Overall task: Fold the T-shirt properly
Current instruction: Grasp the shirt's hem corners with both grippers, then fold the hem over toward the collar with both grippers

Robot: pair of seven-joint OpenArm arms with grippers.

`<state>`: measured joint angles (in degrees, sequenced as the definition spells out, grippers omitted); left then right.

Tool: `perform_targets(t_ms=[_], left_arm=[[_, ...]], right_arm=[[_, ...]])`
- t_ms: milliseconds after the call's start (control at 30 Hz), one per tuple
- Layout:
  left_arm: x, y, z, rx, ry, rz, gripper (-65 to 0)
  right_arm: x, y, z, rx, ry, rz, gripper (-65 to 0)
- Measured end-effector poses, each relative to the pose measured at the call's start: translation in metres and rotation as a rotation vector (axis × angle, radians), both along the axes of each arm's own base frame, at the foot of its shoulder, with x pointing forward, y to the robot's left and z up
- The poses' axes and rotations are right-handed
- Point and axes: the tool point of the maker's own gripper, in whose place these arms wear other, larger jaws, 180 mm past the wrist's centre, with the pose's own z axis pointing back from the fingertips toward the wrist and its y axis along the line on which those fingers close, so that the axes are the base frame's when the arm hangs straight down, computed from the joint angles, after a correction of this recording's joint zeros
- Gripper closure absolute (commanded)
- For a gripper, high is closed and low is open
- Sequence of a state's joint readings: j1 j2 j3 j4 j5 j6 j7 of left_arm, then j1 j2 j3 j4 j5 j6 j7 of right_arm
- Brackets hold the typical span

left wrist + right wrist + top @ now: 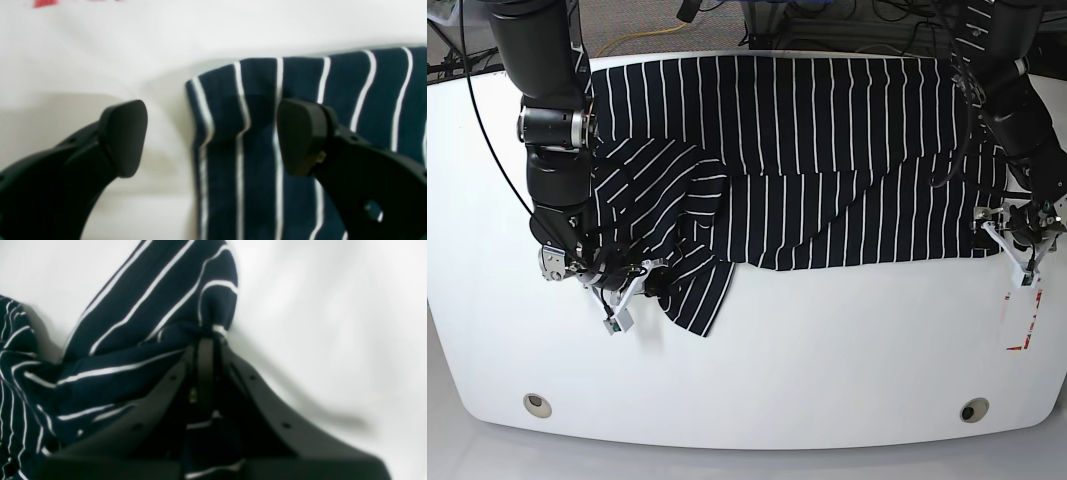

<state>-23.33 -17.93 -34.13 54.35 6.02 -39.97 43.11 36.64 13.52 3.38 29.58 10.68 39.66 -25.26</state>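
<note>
Your inventory, operator:

- Table [777, 380]: white, rounded, with two round holes near the front edge; cables lie on the floor behind it.
- T-shirt [807, 150]: spread across the table's far half, its near part folded and rumpled toward the right arm.
- Left gripper [213, 136]: spread wide, straddling a shirt corner, one pad over bare table.
- Right gripper [205, 336]: pressed together, pinching a bunched fold of shirt.
- Red-marked label [1019, 322]: on the table near your left gripper.

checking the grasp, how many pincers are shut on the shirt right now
1: the right pincer is shut on a bunched edge of the T-shirt. The left pincer stands open astride the shirt's corner.
</note>
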Motion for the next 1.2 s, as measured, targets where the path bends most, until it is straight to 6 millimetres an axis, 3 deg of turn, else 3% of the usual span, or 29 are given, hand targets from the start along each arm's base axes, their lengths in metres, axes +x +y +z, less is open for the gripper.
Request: perform_targets(t_ms=[200, 300, 433, 567, 767, 933, 1200], left_arm=[[0.004, -0.011, -0.010, -0.050, -0.033, -0.002, -13.5], [0.008, -0.011, -0.007, -0.050, -0.063, -0.002, -0.7], [0.010, -0.014, -0.007, -0.042, -0.062, -0.021, 0.0], [0.015, -0.019, 0.000, -0.016, -0.074, -0.050, 0.0], [0.028, -0.008, 0.039, 0.072, -0.151, -0.058, 0.0], [0.029, -0.004, 0.056, 0.114, -0.170, -0.060, 0.0], [0.016, -0.001, 0.073, 0.188, -0.177, -0.066, 0.0]], right_arm=[[0.000, 0.000, 0.000, 0.000, -0.001, 0.000, 0.0], [0.001, -0.001, 0.001, -0.002, -0.002, -0.001, 0.0], [0.004, -0.006, 0.007, -0.027, -0.013, 0.007, 0.0], [0.016, -0.008, 0.029, -0.063, -0.060, 0.030, 0.0], [0.027, -0.026, 0.065, -0.167, -0.115, 0.062, 0.0], [0.031, -0.029, 0.089, -0.228, -0.147, 0.087, 0.0], [0.010, -0.044, 0.124, -0.393, -0.202, 0.119, 0.0]])
